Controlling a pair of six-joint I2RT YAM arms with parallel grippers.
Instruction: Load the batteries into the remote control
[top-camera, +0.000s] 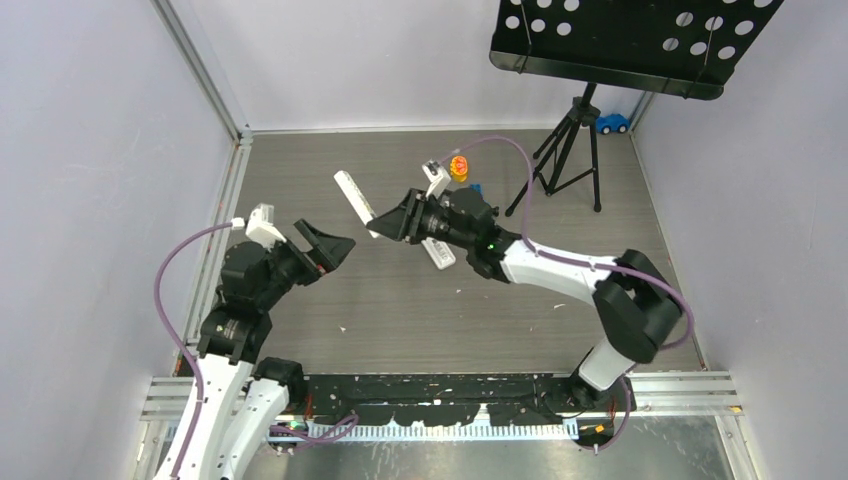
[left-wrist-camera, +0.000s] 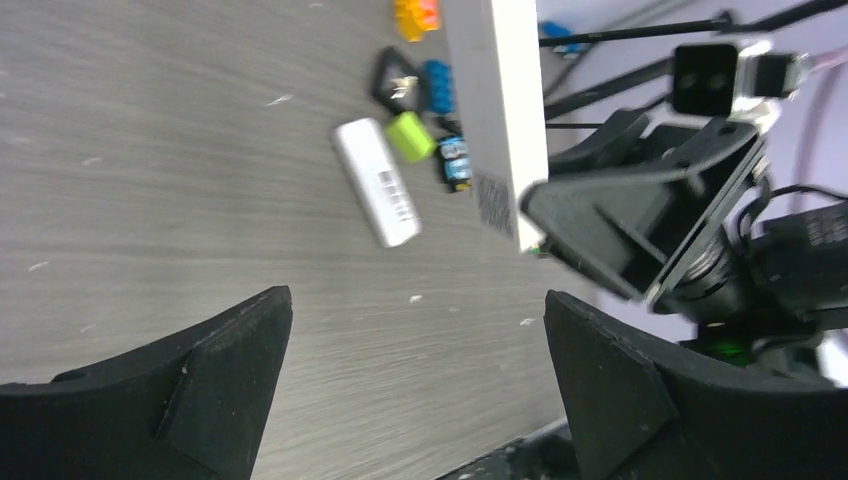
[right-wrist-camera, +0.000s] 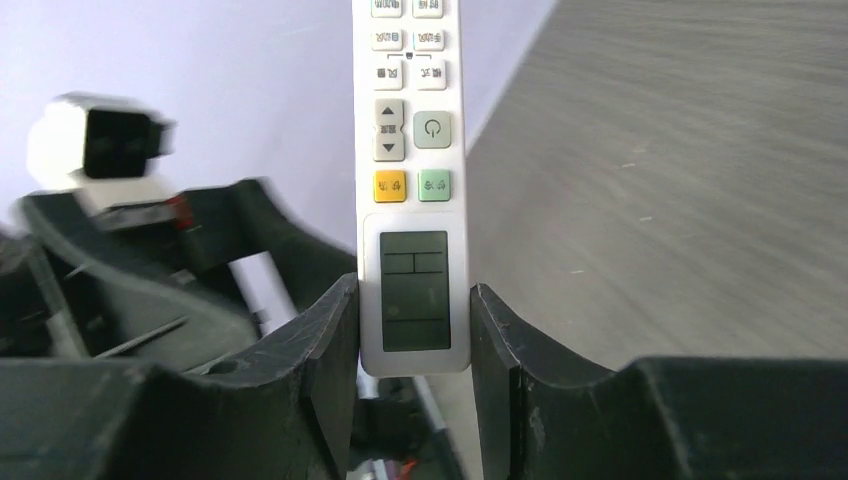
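Note:
My right gripper (right-wrist-camera: 415, 305) is shut on the remote control (right-wrist-camera: 414, 180), both fingers pressing the sides of its display end. The white remote (top-camera: 354, 200) is held in the air, sticking out to the upper left above the table. In the left wrist view its plain back (left-wrist-camera: 497, 110) faces me, with the right gripper (left-wrist-camera: 620, 235) clamped on its lower end. A short way left of the remote, my left gripper (top-camera: 330, 248) hangs open above the table. Nothing lies between its fingers (left-wrist-camera: 230, 370). I cannot make out the batteries in any view.
A smaller white remote (left-wrist-camera: 377, 195) lies on the table under the right arm (top-camera: 438, 252). Small green (left-wrist-camera: 410, 135), blue (left-wrist-camera: 455, 163) and orange (top-camera: 459, 168) items cluster behind it. A tripod (top-camera: 570, 150), a black perforated tray (top-camera: 630, 40) and a blue toy car (top-camera: 612, 123) stand at the back right.

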